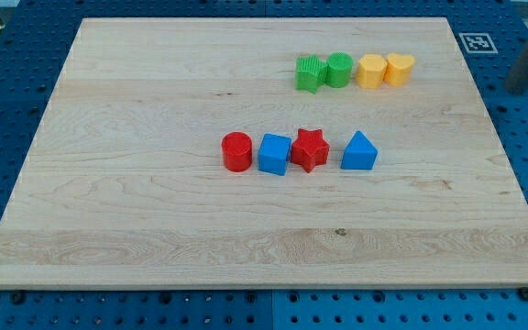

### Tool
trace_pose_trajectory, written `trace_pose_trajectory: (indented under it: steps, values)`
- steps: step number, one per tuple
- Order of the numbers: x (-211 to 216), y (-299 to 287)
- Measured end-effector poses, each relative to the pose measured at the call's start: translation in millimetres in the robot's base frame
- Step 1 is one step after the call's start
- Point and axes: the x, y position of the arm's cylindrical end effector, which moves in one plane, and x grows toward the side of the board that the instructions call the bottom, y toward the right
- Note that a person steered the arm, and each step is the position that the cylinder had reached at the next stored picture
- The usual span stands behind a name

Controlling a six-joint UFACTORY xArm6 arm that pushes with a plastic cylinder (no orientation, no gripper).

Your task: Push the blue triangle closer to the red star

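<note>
Blue triangle (359,152) sits just right of the red star (310,149), small gap between; my tip is visible at the upper right, off the board.

The pale wooden board (154,202) carries a mid-frame row of red cylinder (236,151), blue cube (274,154), red star (310,149) and blue triangle (359,151), while upper right sit two green blocks (324,71) and two yellow blocks (385,70).
</note>
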Motion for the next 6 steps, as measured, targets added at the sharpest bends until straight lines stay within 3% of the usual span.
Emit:
trace_pose_trajectory:
  steps: [2, 3, 6]
  values:
    - [81, -56]
    - [100, -105]
    - [100, -231]
